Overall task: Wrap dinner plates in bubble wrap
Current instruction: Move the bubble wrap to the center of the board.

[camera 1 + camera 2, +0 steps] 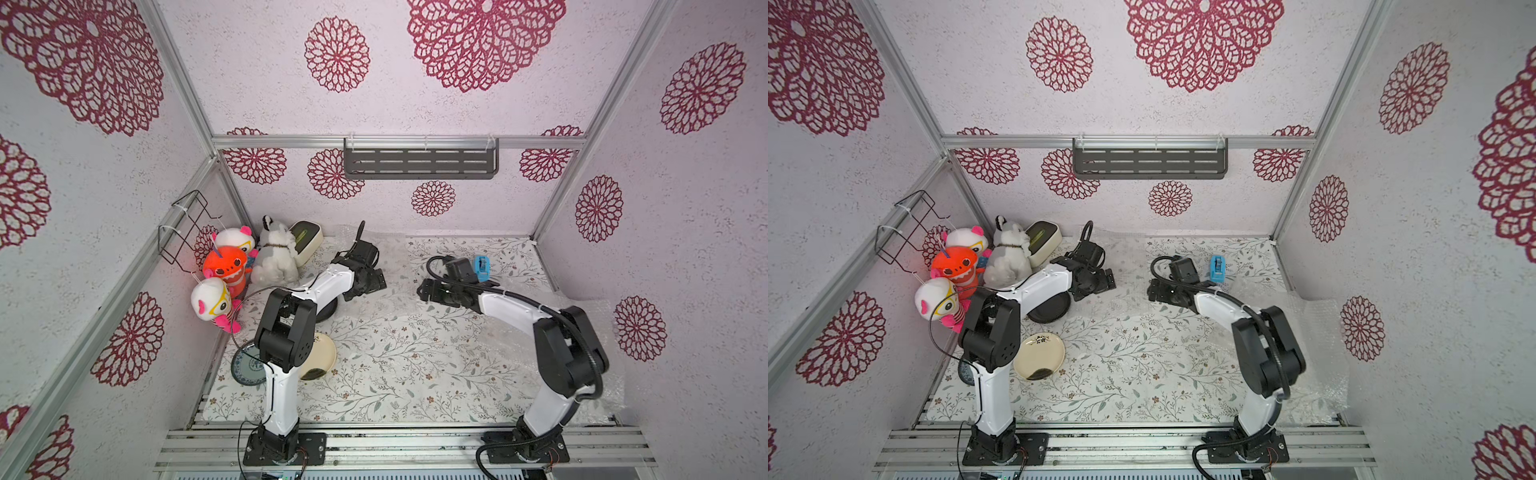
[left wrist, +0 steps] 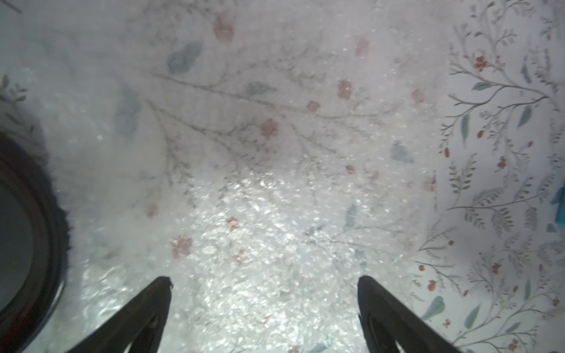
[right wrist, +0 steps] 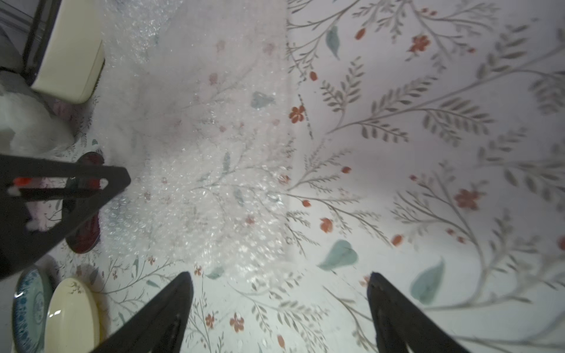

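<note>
Bubble wrap (image 1: 392, 259) lies flat at the far middle of the table (image 1: 415, 374), so I hold the left gripper (image 2: 264, 282) over it and the right gripper (image 3: 279, 278) at its right edge, both spread and empty, likely to straighten it for the black plate (image 1: 1050, 309) just left.

left arm (image 1: 332, 284) bent, forearm reaching toward the middle | left gripper (image 2: 264, 281) low, jaws spread wide — holding nothing | right arm (image 1: 507, 307) bent, reaching inward | right gripper (image 3: 279, 276) jaws spread wide — holding nothing | grippers facing each other, apart
</note>
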{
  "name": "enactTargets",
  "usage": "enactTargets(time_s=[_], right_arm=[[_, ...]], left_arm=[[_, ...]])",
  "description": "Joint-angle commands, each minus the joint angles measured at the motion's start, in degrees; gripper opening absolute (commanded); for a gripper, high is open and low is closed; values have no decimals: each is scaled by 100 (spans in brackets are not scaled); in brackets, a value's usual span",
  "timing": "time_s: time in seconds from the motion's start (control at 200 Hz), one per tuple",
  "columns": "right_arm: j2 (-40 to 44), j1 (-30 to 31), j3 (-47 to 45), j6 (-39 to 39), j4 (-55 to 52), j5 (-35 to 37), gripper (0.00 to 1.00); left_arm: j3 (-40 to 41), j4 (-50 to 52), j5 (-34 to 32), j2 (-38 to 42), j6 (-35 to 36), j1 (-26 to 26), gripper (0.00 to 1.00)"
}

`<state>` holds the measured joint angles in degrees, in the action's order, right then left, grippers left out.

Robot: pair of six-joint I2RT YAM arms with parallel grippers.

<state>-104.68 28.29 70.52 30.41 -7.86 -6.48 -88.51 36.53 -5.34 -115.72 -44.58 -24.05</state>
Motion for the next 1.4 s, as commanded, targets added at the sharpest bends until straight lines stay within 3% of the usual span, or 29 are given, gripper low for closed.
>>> enactTargets(time_s=[0.0, 0.135, 0.305, 0.455, 0.5, 0.57, 0.67, 0.781, 0.856, 0.921, 0.986, 1.031, 1.101, 1.111, 1.121, 1.136, 1.246, 1.396], right_arm=[[-686, 381, 729, -133, -595, 1142, 89], [-1610, 743, 1673, -393, -1280, 1737, 83], [-1794, 976, 1756, -657, -1478, 2034, 48], [-1273, 935, 1234, -1428, -1542, 2140, 20], [-928, 883, 928, -1862, -1491, 1963, 11], [-274, 733, 418, -2969, -1496, 1395, 7], [726, 419, -330, -4848, -1848, 360, 8], [1287, -240, -611, -6072, -2126, -277, 13], [1448, -511, -827, -6838, -1595, -201, 15], [1125, -817, -371, -7056, -1578, -210, 18], [658, -908, 189, -7476, -1802, 50, 30], [426, -906, 386, -7685, -1612, 400, 46], [303, -931, 544, -7278, -864, 797, 61], [313, -940, 582, -7192, -811, 802, 70], [314, -946, 624, -7063, -769, 788, 89], [334, -953, 683, -6832, -721, 757, 98], [691, -963, 615, -4678, -244, 659, 99], [1203, -911, -616, -700, 453, 178, 99]], left_arm=[[338, -100, -334, 883, -16, 126, 98], [1007, -2, -364, 1500, -142, 363, 98], [1872, -178, -464, 2183, -385, 532, 98], [2122, -235, -472, 2498, -361, 576, 98], [2089, -251, -401, 2551, -234, 571, 98], [1978, -303, -130, 2615, -17, 554, 98], [1772, -420, 189, 2625, 327, 496, 98], [1575, -761, 580, 2442, 703, 437, 98], [1265, -786, 791, 2162, 863, 379, 98], [932, -759, 849, 1834, 1056, 291, 98], [594, -727, 833, 1504, 1187, 218, 98], [320, -643, 879, 1247, 1205, 198, 98], [-72, -622, 1074, 864, 1253, 196, 98], [-136, -621, 1113, 816, 1264, 196, 98], [-188, -626, 1138, 742, 1277, 194, 98], [-270, -634, 1178, 645, 1302, 191, 98], [-1034, -454, 1263, -195, 1526, 200, 98], [-2324, 292, 681, -1349, 1599, 377, 98]])
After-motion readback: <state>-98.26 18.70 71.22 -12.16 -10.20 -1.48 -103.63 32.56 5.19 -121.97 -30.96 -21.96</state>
